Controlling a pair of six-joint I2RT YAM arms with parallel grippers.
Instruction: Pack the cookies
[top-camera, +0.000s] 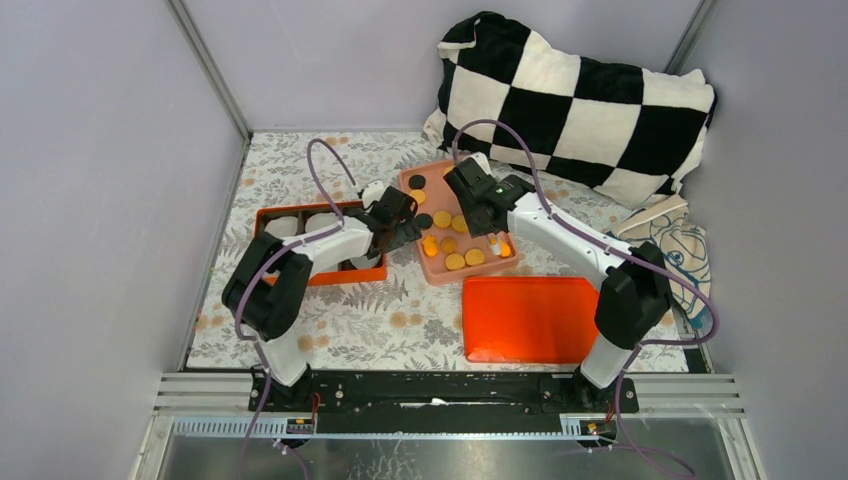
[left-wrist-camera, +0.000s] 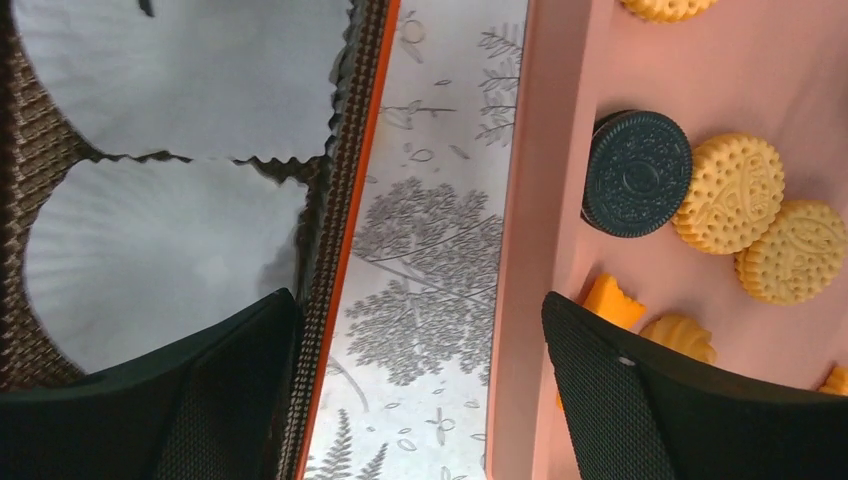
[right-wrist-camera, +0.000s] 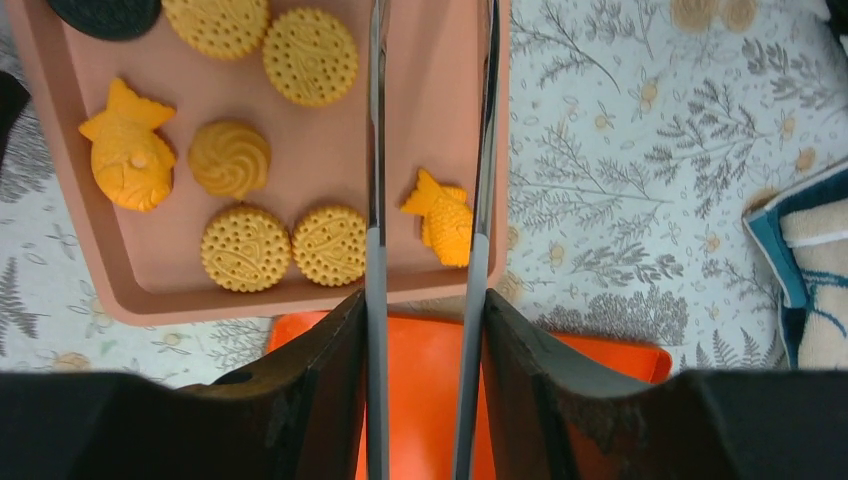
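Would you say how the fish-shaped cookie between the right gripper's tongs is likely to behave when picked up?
The fish-shaped cookie looks stiff and light. Its thin tail and fins probably chip under pressure. Lying flat on the pink tray, it may slide before the narrow metal tongs grip its uneven edges.

Golden and black cookies (right-wrist-camera: 310, 57) flat on the pink tray (right-wrist-camera: 60, 110), round, swirled, fish-shaped.

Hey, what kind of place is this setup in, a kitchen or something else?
Probably a lab test cell, not a kitchen: plain grey panel walls on metal framing enclose the table, two robot arms are bolted to a rail at its near edge, and a checkered pillow sits as a prop.
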